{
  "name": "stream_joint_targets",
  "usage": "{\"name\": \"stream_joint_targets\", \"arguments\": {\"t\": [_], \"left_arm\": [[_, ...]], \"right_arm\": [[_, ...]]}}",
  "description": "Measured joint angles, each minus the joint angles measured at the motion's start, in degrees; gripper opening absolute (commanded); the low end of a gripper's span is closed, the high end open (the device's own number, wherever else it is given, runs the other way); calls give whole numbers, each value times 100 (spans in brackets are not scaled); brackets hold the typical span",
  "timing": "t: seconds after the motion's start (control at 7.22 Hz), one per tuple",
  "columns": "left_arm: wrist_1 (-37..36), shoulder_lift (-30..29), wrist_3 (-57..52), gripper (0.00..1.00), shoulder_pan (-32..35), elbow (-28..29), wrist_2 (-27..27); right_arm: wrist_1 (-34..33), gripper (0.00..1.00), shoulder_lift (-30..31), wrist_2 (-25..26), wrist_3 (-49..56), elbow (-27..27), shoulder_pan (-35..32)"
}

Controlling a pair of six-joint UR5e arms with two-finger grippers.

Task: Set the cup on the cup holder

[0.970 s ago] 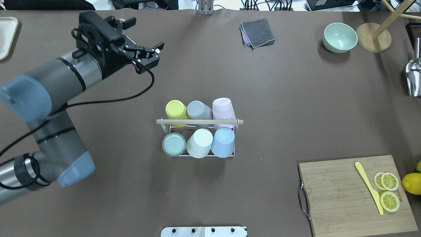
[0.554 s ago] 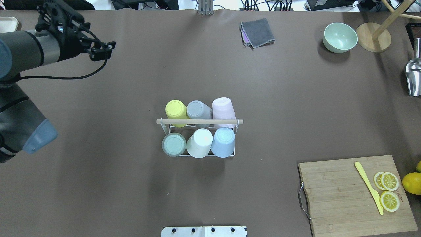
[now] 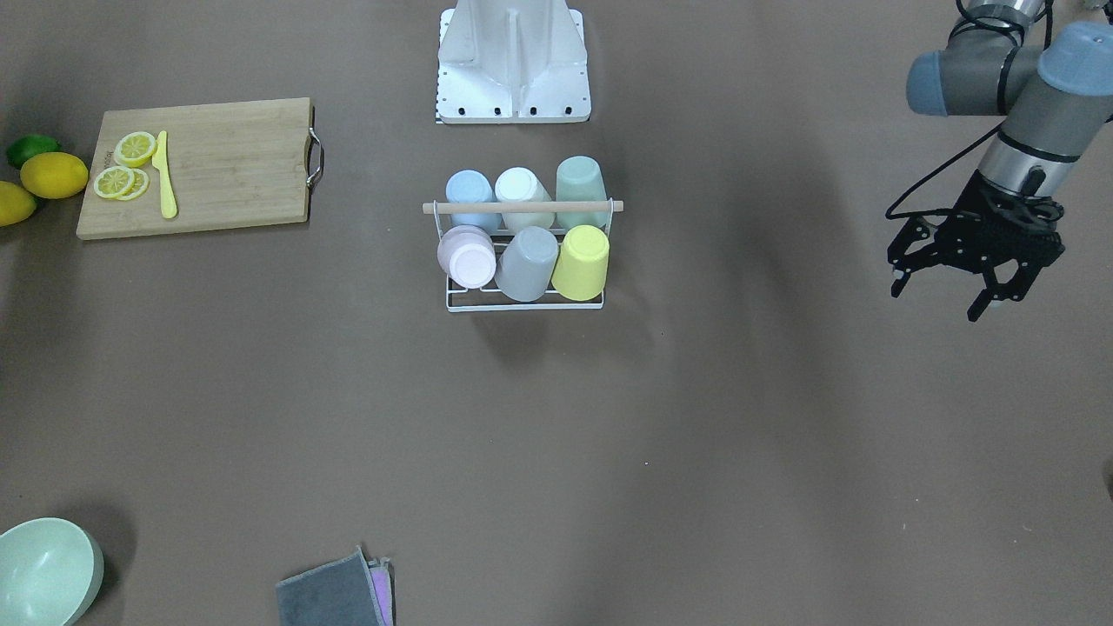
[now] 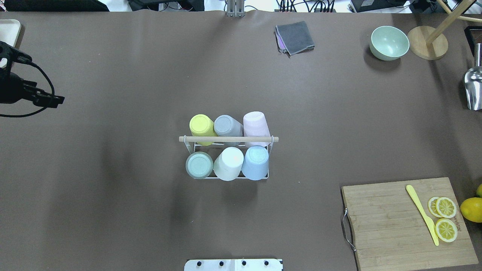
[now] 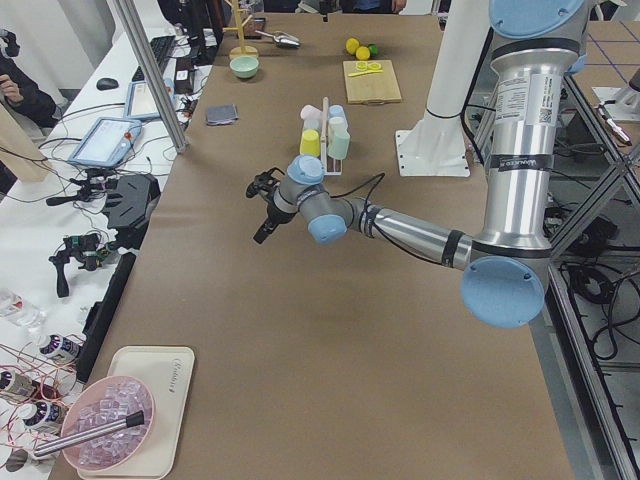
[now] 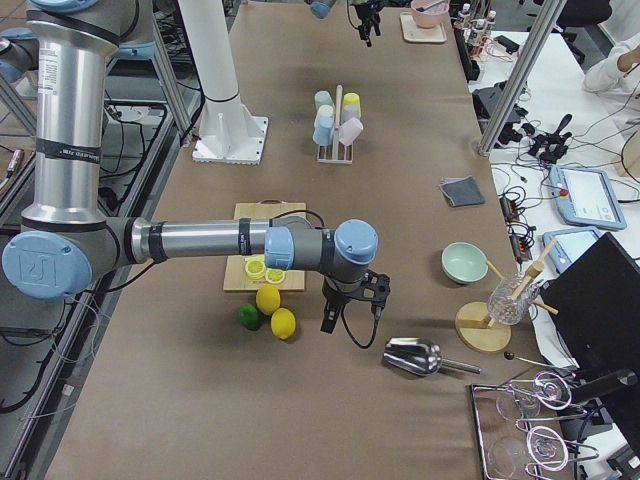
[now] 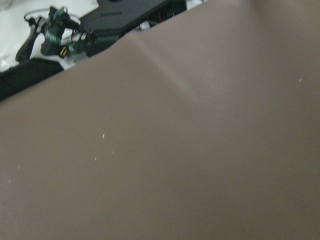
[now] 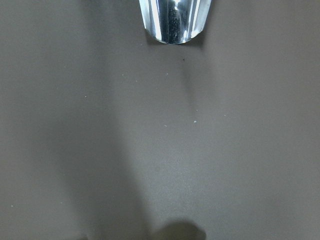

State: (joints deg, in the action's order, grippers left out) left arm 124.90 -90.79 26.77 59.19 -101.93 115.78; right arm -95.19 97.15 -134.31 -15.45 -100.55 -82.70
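The cup holder (image 4: 229, 139), a white wire rack with a wooden rod handle, stands mid-table and also shows in the front view (image 3: 522, 306). Several upside-down cups sit on its prongs, among them a yellow cup (image 4: 202, 126), a pink one (image 4: 256, 124) and a blue one (image 4: 256, 162). My left gripper (image 3: 935, 303) is open and empty, far off to the rack's left near the table's end; it shows at the overhead view's left edge (image 4: 43, 81). My right gripper (image 6: 350, 310) shows in the right side view, by the lemons; I cannot tell its state.
A wooden cutting board (image 4: 406, 222) with lemon slices and a yellow knife lies front right, whole lemons (image 4: 471, 209) beside it. A green bowl (image 4: 389, 42), a wooden stand (image 4: 427, 42) and a metal scoop (image 4: 473, 88) are at the back right. A grey cloth (image 4: 295, 37) lies at the back.
My left arm has swung away to the left, from near the rack's back left to the view's left edge. Its gripper stays open. The cups and rack have not moved.
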Motion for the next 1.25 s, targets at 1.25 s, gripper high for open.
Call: {"name": "stream_joint_targets", "arguments": {"t": [1.25], "left_arm": [[-3833,667,-24,98,2191,116,1837]], "right_arm": [[0,100,4,9,7,5,0]]}}
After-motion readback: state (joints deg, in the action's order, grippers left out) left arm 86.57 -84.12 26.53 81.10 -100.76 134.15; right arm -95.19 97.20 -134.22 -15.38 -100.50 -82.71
